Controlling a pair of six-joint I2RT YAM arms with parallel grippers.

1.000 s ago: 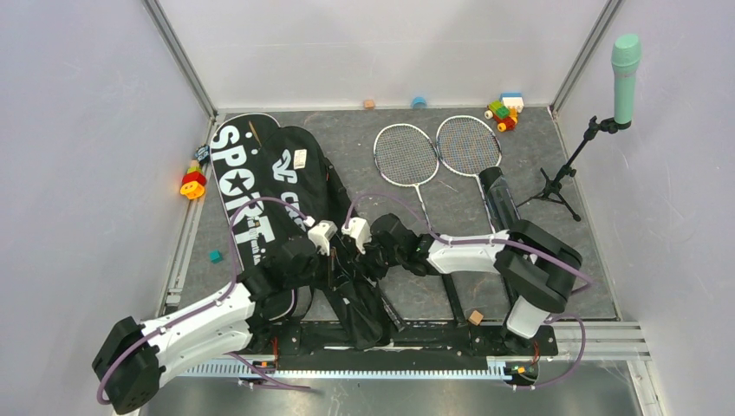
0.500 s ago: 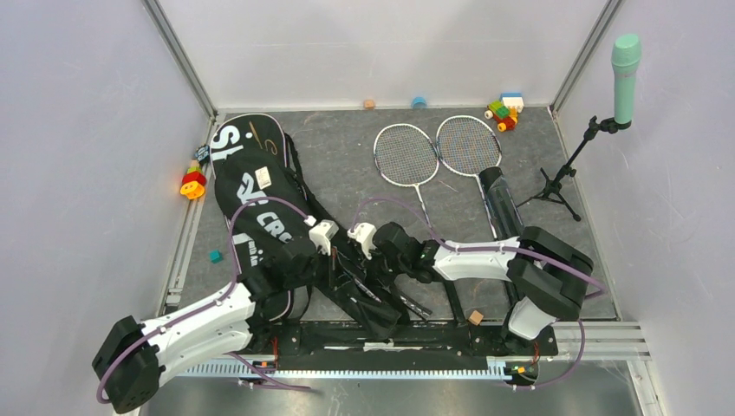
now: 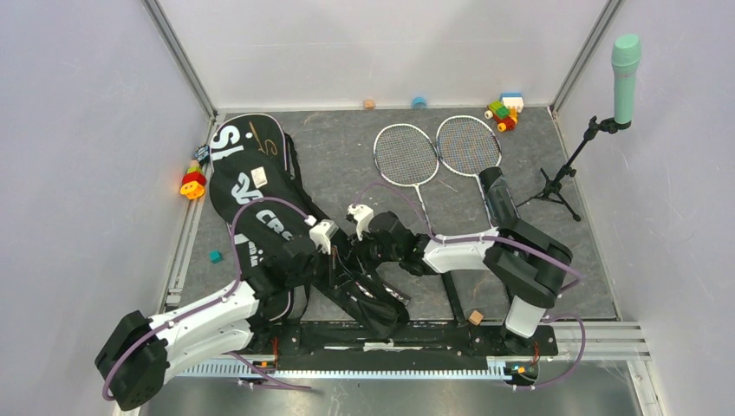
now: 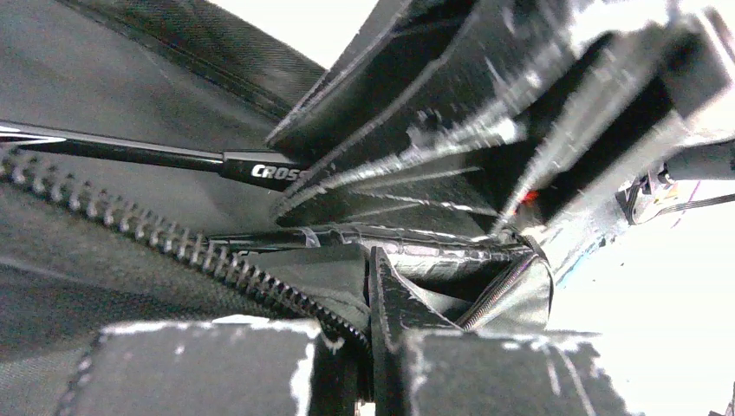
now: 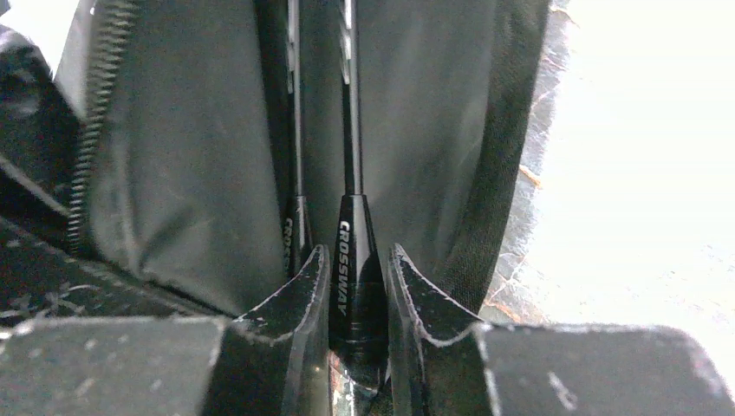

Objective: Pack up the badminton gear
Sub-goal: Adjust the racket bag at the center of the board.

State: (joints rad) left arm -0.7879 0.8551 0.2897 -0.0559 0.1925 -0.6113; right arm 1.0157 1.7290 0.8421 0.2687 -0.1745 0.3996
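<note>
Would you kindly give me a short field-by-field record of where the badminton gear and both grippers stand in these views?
left gripper: shut on the racket bag at its zipper edge
right gripper: closed around a racket handle lettered CROSSWAY, inside the open bag
loose rackets: two, heads side by side at the far end of the mat
black tube: lying on the mat beside the right-hand racket's shaft

our left arm (image 3: 204, 316) + right arm (image 3: 459, 251): white links, black joint housings | purple cables (image 3: 231, 243) looping along both | our fingers (image 5: 260, 347): black, scuffed pale edges
</note>
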